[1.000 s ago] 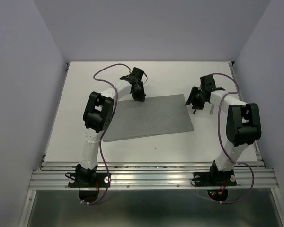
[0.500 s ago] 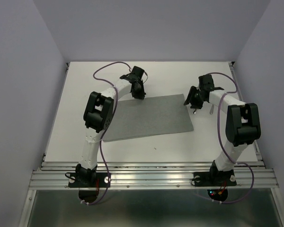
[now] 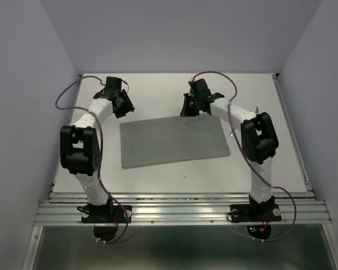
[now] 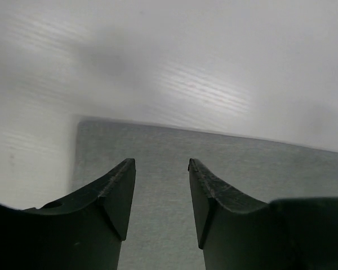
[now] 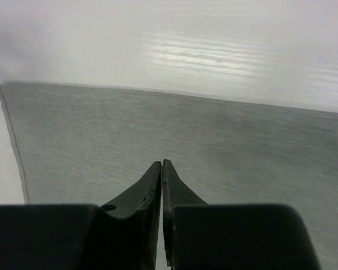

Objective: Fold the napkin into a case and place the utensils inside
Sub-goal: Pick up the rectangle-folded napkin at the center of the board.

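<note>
Napkin [image 3: 174,140]: you see it flat and folded in half on the counter [image 3: 158,183].
Left pincer [image 4: 160,163]: fingers apart, holding nothing, at the napkin's far-left corner.
Right pincer [image 5: 161,163]: fingers pressed together at the napkin's far edge; possibly touching the cloth.

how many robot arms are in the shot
2. The left arm reaches toward the napkin's far left corner; the right arm reaches to its far edge. None seems hidden.

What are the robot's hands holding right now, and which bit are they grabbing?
Nothing. The left gripper is open and the right gripper is shut empty, both near the flat napkin.
</note>
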Available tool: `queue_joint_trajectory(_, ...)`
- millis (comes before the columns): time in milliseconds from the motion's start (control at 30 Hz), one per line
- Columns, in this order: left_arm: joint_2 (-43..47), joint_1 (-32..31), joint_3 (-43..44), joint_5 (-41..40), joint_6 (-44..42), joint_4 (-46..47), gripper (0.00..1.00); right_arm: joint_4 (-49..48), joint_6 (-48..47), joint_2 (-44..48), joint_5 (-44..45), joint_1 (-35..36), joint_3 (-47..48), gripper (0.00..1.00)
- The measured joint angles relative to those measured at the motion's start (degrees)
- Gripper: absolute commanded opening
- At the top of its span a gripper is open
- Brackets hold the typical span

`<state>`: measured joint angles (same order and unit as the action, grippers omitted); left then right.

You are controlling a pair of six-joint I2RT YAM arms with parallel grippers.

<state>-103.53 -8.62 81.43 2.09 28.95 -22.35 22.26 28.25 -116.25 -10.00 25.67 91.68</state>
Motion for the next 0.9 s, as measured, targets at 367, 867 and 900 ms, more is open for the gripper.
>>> queue_joint_trajectory(367,0.6,4.3,-9.1,-0.8,-0.5,-1.7,0.75,0.6,2.2,-16.7,-2.3,6.4,15.1,0.07)
queue_joint_trajectory(867,-0.5,5.0,-11.1,-0.8,-1.6,0.2,0.73,0.5,3.6,-19.8,0.2,5.8,17.6,0.07)
queue_joint_trajectory(900,-0.6,5.0,-11.2,-0.8,-1.6,0.2,0.73,0.4,3.6,-19.9,0.4,5.8,17.7,0.07)
